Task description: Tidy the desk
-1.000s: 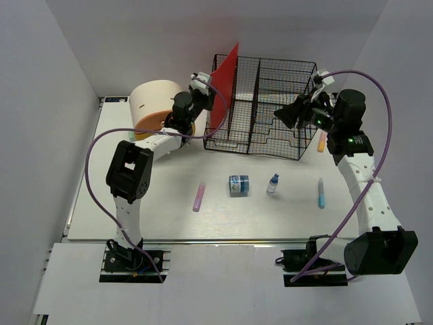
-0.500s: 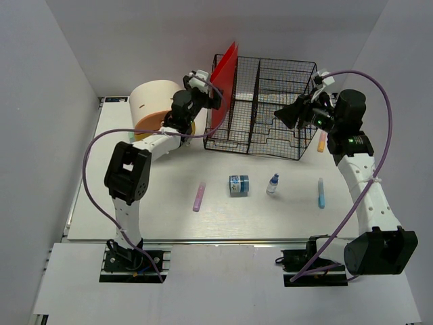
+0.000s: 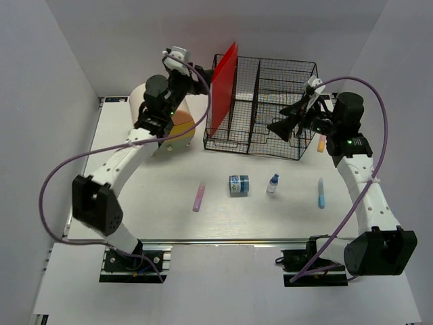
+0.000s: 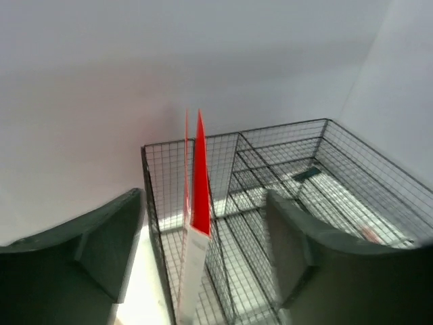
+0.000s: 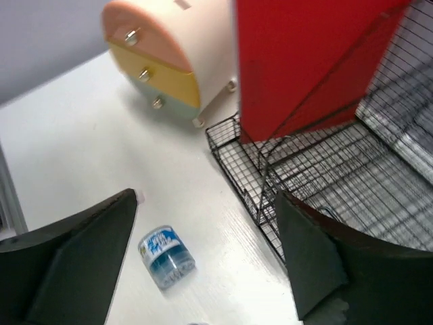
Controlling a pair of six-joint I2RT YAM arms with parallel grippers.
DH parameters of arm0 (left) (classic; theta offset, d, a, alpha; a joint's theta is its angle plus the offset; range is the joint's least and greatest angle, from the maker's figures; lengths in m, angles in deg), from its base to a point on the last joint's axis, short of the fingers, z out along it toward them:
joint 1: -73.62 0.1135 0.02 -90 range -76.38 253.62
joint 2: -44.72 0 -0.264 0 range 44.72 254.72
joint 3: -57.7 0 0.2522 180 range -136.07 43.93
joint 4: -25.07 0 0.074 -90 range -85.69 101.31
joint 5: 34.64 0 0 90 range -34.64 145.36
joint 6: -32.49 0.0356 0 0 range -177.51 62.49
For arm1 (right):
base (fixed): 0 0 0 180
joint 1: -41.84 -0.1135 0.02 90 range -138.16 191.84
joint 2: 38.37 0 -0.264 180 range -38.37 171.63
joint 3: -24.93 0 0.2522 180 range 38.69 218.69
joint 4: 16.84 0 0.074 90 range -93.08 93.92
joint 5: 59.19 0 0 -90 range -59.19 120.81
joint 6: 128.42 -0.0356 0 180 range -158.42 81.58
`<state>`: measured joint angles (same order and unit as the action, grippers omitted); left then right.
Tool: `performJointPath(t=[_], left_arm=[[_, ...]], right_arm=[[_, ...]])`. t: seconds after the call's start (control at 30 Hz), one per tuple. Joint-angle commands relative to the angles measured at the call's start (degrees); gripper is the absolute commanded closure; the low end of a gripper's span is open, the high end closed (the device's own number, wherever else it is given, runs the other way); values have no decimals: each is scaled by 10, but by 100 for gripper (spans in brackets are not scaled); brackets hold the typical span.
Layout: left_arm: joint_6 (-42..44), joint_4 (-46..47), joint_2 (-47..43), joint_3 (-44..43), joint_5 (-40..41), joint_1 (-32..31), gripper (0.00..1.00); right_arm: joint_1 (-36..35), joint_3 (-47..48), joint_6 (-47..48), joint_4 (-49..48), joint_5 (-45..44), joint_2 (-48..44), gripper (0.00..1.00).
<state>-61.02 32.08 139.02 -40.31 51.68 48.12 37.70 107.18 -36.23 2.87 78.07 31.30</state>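
The white desk [image 3: 155, 203] holds a black wire basket [image 3: 270, 108] at the back. A red book [image 3: 225, 84] stands on edge in the basket's left compartment, leaning on the wire. My left gripper [image 3: 191, 80] is open and empty, raised to the left of the book and apart from it. In the left wrist view the book [image 4: 200, 169] shows beyond the spread fingers [image 4: 101, 250]. My right gripper [image 3: 284, 122] is open and empty, hovering at the basket's front right. The right wrist view shows the book [image 5: 304, 61] and basket [image 5: 338, 183].
A cream-and-orange drawer box [image 3: 166, 112] stands left of the basket. On the desk front lie a pink marker [image 3: 199, 196], a blue jar [image 3: 238, 185], a small bottle [image 3: 272, 183] and a blue marker [image 3: 321, 192]. An orange marker [image 3: 321, 142] lies right of the basket.
My left gripper has come away from the red book and moved up and to the left. The book stays standing in the basket. My right gripper has dipped slightly to the left.
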Motion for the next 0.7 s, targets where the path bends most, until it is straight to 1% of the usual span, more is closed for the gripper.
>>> performJointPath(t=[0.0, 0.03, 0.07, 0.1, 0.13, 0.17, 0.2, 0.23, 0.27, 0.3, 0.33, 0.37, 0.4, 0.43, 0.47, 0.5, 0.53, 0.57, 0.6, 0.63, 0.67], left_arm=[[-81, -179, -83, -17, -13, 4, 24], [-91, -203, -123, -8, -12, 4, 33], [-99, -228, -146, 6, -15, 4, 48], [-123, -255, -169, 45, -22, 4, 59], [-141, -266, -220, 69, -11, 4, 71], [-172, -294, -245, 113, -2, 4, 88], [-188, -294, -268, 136, 9, 4, 97], [-203, -319, -313, 156, 27, 4, 100], [-216, -332, -333, 176, 55, 4, 100], [-237, -353, -350, 211, 60, 4, 96], [-246, -368, -362, 224, 70, 4, 83], [-253, -382, -376, 235, 99, 4, 68], [-273, -409, -380, 243, 118, -2, 46], [-285, -426, -380, 252, 142, -3, 37], [-295, -441, -371, 251, 192, -3, 29], [-329, -482, -363, 245, 219, -3, 16], [-336, -498, -352, 220, 237, -3, 2], [-336, -512, -338, 201, 260, -3, 2], [-341, -550, -300, 180, 271, -3, 2], [-340, -565, -281, 136, 281, -3, 2], [-341, -579, -262, 116, 293, -3, 2]], right_arm=[[0, 4, 110, 20, 127, -9, 16], [-1, 5, 159, 51, 151, -9, 20], [-2, 2, 181, 64, 194, -10, 27], [-3, -1, 200, 74, 217, -11, 44], [-8, -12, 223, 81, 237, -17, 57], [-10, -17, 227, 81, 260, -22, 80], [-14, -20, 228, 82, 261, -24, 80], [-30, -26, 229, 85, 255, -30, 97], [-35, -29, 226, 87, 242, -31, 100], [-42, -31, 226, 91, 229, -33, 95], [-48, -34, 226, 97, 215, -36, 85], [-69, -43, 218, 100, 183, -43, 73], [-75, -54, 209, 94, 173, -45, 61], [-88, -64, 206, 93, 166, -53, 52], [-92, -89, 189, 79, 148, -58, 46], [-97, -105, 172, 61, 143, -62, 43], [-101, -120, 156, 41, 136, -73, 42], [-101, -150, 136, 20, 116, -78, 41], [-102, -160, 99, -20, 102, -82, 41], [-101, -165, 88, -27, 92, -83, 42], [-101, -166, 77, -29, 71, -80, 44]])
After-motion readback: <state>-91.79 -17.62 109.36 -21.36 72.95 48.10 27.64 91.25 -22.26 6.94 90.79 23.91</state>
